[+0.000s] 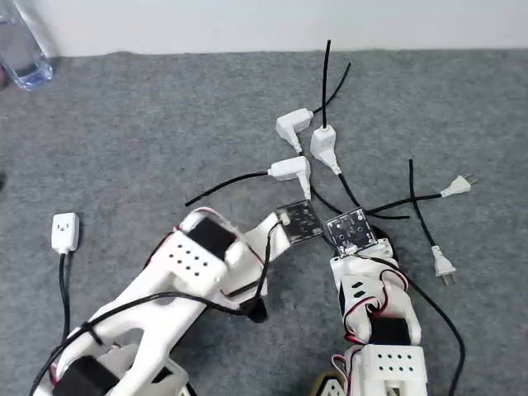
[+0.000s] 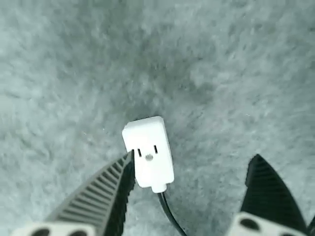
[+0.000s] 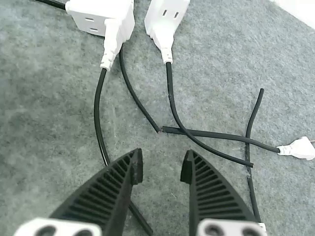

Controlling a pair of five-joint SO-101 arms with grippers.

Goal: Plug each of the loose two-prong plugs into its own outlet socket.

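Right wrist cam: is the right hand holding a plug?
No: the right hand is open and empty, and the loose plug lies apart from it.

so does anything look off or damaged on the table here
Yes: the black cords from the white plastic outlet sockets are cut short, ending in loose stubs on the grey carpeted table. One more white socket lies alone at the high view's left.
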